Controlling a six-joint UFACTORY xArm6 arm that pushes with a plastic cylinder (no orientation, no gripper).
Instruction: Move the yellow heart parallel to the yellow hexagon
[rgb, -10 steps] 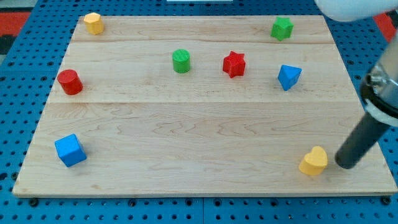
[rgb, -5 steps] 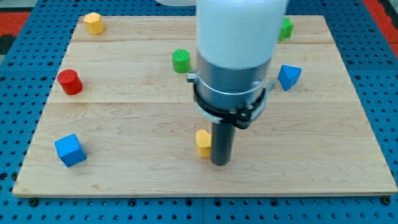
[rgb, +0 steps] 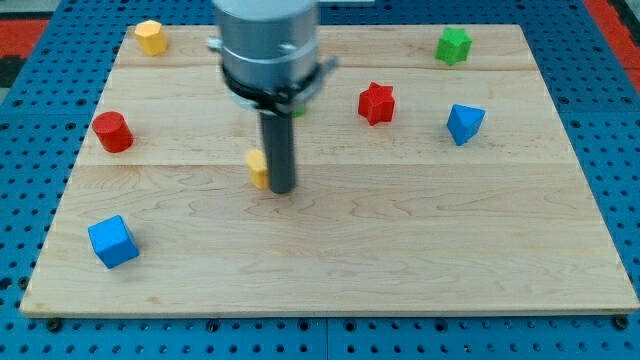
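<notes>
I am operating in a robotics lab test cell. Evidence: a pale wooden board (rgb: 400, 250) rests on a blue perforated mounting base (rgb: 620, 150), with a red surface (rgb: 20, 30) beyond the view's top corners. Small coloured test blocks, e.g. a blue cube (rgb: 111, 241), lie scattered on the board.

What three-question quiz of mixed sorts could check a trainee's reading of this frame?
1. True or false: my tip is at the right side of the yellow heart in this view.
2. Which block lies nearest the view's bottom left corner? A) red cylinder B) blue cube C) green star
3. Fill in: the yellow hexagon sits near the view's top ____ corner.

Key: 1 true; 2 B; 3 left.
</notes>
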